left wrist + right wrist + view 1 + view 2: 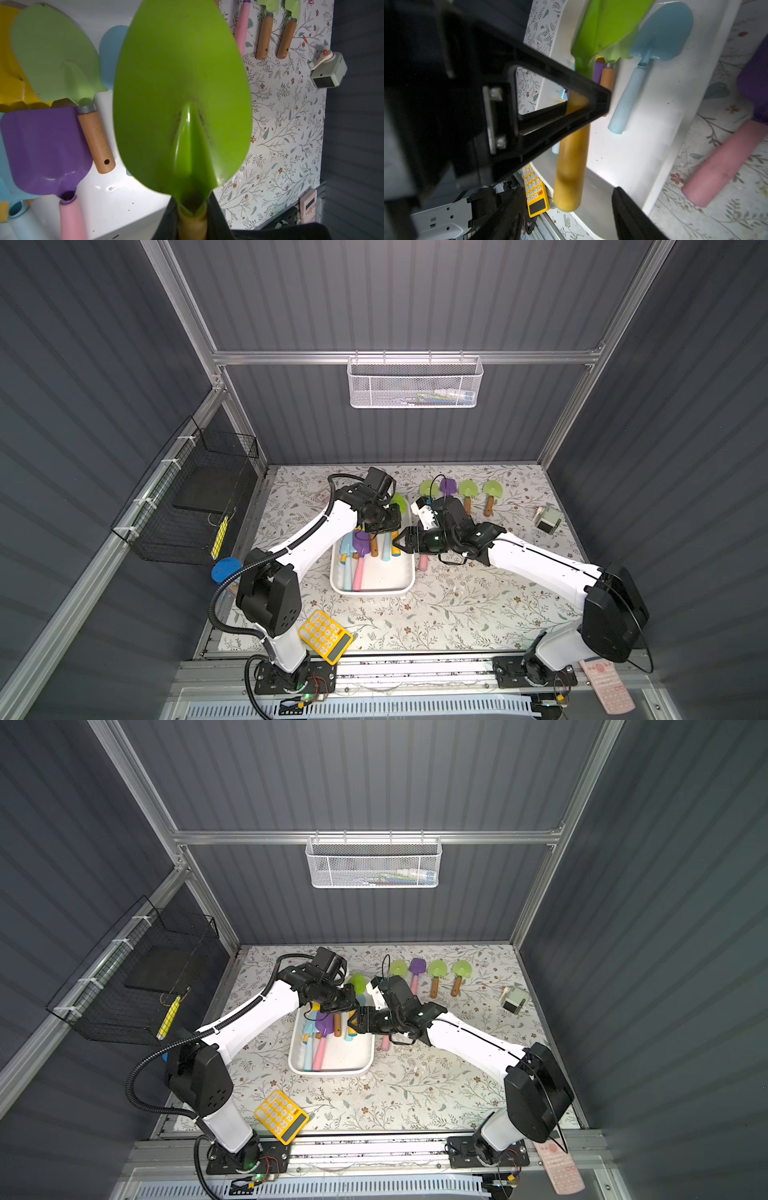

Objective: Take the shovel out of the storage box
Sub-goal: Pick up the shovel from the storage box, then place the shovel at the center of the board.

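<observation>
Green shovel (182,93) in left gripper (192,222) (clamped), above storage box (372,592)

**Far end of the box crowded; near end and front cloth open**

Over the far half of the white shallow plastic storage box (386,578), the left gripper (192,220), clamped on the bright green yellow-handled shovel (182,83), nearly meets the right gripper (397,542), whose jaws stand apart at the right rim. A heap of pastel toy shovels (353,549) lies beneath them. The box's near floor is bare except for handles along its left side. Outside, a pink handle (423,562) lies just beside the right rim. A row of green and purple shovels (467,491) lines the far edge. The flowered tablecloth (478,601) in front of the box is free up to the yellow calculator (325,637) at front left.
</observation>
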